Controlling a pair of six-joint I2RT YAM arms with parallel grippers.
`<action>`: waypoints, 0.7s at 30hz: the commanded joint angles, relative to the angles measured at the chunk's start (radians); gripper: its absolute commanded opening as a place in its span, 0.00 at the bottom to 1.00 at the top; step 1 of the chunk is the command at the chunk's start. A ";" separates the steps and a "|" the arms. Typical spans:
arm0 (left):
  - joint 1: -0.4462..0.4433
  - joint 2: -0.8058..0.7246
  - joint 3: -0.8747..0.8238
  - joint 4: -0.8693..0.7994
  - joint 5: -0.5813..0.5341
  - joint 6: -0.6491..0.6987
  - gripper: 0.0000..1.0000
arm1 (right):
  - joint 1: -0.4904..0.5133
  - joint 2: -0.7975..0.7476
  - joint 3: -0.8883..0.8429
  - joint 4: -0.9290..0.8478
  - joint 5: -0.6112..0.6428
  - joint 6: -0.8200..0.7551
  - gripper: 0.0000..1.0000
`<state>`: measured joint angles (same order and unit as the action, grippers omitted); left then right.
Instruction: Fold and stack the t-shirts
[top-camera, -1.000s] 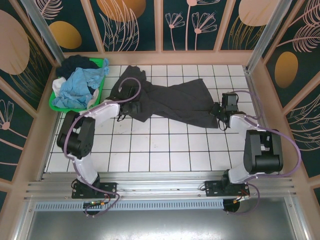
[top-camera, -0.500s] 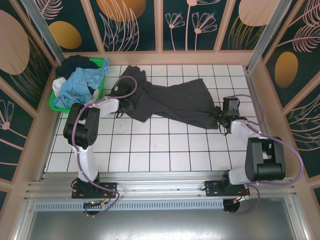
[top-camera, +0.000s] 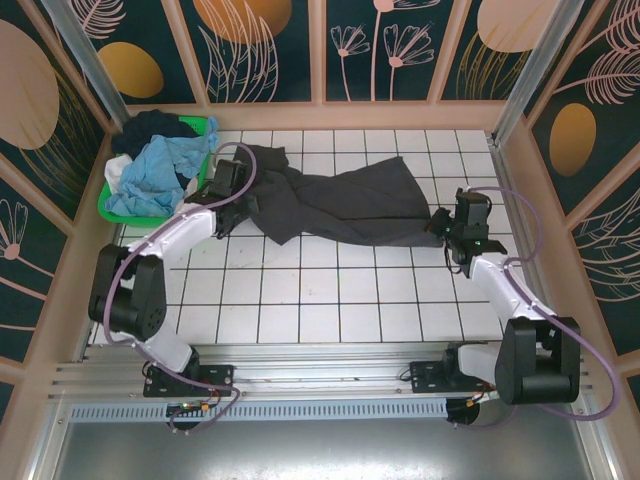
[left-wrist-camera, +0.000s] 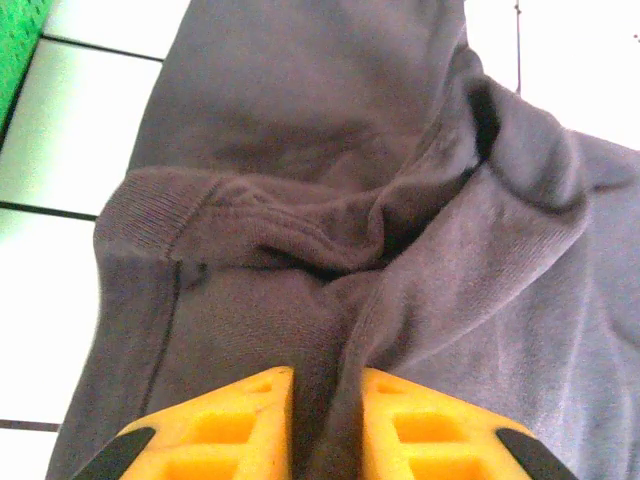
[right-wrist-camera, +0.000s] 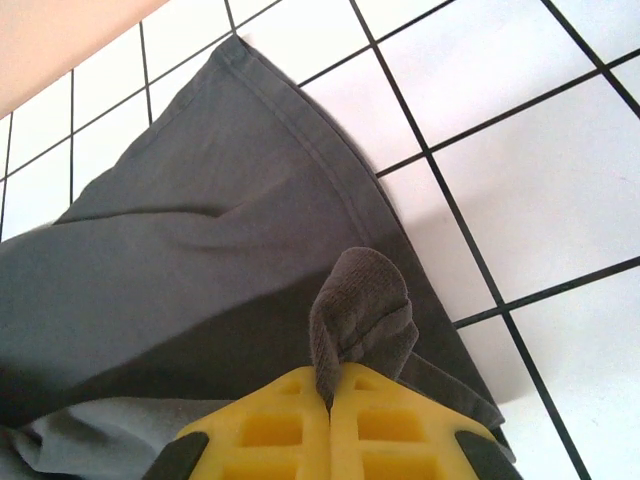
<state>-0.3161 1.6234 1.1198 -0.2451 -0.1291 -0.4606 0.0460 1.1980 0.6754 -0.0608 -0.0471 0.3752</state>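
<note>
A large charcoal-grey t-shirt (top-camera: 340, 205) lies stretched across the far half of the white tiled table, between my two grippers. My left gripper (top-camera: 232, 190) is at its left end, near the collar. In the left wrist view its yellow fingers (left-wrist-camera: 240, 420) pinch a ridge of the grey cloth (left-wrist-camera: 300, 150) between them. My right gripper (top-camera: 447, 222) holds the shirt's right end. In the right wrist view it (right-wrist-camera: 330, 375) is shut on a small bunched fold of the hem (right-wrist-camera: 360, 300). More t-shirts, a light blue one (top-camera: 150, 170), a dark navy one (top-camera: 160, 128) and a white one (top-camera: 115, 172), are piled in the basket.
The bright green plastic basket (top-camera: 112, 207) stands at the back left corner, close to my left arm; its wall shows at the top left of the left wrist view (left-wrist-camera: 15, 50). Wooden walls ring the table. White tiles (top-camera: 320, 300) lie bare in front of the shirt.
My left gripper has closed on the shirt and moved back and left toward the basket. My right gripper has moved right. The shirt still lies about as long as before between them.
</note>
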 joint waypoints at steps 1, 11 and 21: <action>0.001 0.033 -0.044 0.006 0.027 -0.005 0.23 | 0.001 -0.005 -0.027 0.004 -0.018 0.004 0.00; 0.001 0.191 -0.045 0.032 0.024 -0.008 0.43 | 0.010 0.019 -0.040 0.023 -0.047 0.008 0.00; 0.001 0.179 -0.011 0.007 -0.038 -0.006 0.49 | 0.010 0.026 -0.048 0.028 -0.043 0.001 0.00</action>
<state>-0.3161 1.8198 1.0809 -0.2207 -0.1238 -0.4675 0.0486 1.2148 0.6392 -0.0559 -0.0811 0.3794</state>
